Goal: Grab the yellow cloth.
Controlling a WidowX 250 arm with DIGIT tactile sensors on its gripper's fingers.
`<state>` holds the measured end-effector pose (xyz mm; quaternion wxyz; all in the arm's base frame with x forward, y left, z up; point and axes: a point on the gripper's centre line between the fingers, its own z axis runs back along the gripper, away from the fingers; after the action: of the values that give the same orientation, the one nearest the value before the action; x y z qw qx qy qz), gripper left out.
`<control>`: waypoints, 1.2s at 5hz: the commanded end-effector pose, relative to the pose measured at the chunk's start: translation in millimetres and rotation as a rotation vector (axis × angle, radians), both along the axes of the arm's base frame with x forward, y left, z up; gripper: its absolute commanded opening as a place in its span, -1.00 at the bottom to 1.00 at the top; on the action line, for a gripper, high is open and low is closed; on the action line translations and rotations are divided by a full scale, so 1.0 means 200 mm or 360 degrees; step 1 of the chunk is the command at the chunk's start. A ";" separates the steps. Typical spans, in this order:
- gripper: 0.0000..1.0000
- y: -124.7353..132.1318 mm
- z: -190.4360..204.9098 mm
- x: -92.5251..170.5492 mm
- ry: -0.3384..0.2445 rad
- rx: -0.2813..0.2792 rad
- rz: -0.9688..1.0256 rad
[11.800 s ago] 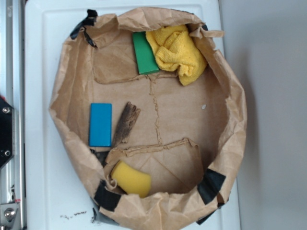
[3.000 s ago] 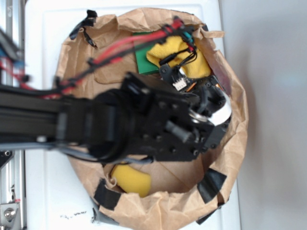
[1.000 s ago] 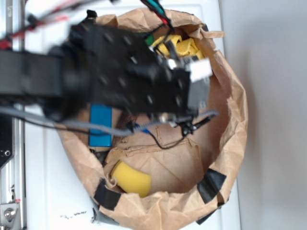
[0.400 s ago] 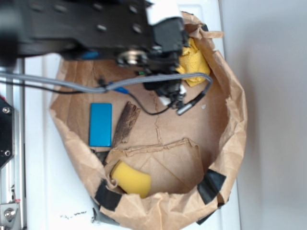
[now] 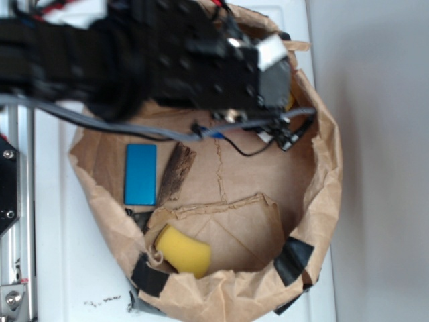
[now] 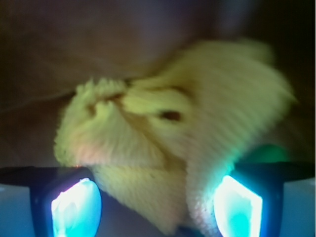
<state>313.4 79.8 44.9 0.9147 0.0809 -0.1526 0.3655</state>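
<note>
Your gripper is spread wide right now, 1 finger low on the left and the other low on the right of the wrist view, with the cloth bunched between them and running out past the right one. From outside you barely see it: the arm blankets the top of the paper bag, and only a sliver of yellow peeks out by its right edge, so trust the wrist camera for where it sits, up against the bag's far wall. Here's what could bite you. Close from this pose and you may catch just a loose fold, since the terry is piled unevenly and the thick part lies right of centre; a thin pinch could slip free on the lift. The wrist picture is blurred, so your depth read is shaky, and I can't tell whether the tips touch the bag floor. That crumpled wall is close, so a finger could snag paper along with cloth. Don't confuse your target with the sponge at the bottom. Count with me: 1 cloth, 1 sponge, 1 blue block, 1 bark piece, 1 bag; anything else under the arm is hidden.
</note>
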 end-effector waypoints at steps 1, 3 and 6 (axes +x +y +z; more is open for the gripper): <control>-1.00 0.09 0.06 0.14 -0.0253 0.0074 0.0054; -1.00 0.04 0.20 0.06 -0.0162 -0.0077 -0.0041; -1.00 0.01 0.48 -0.07 -0.0008 -0.0379 -0.0195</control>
<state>293.0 54.3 110.2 0.9426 -0.0359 -0.0732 0.3239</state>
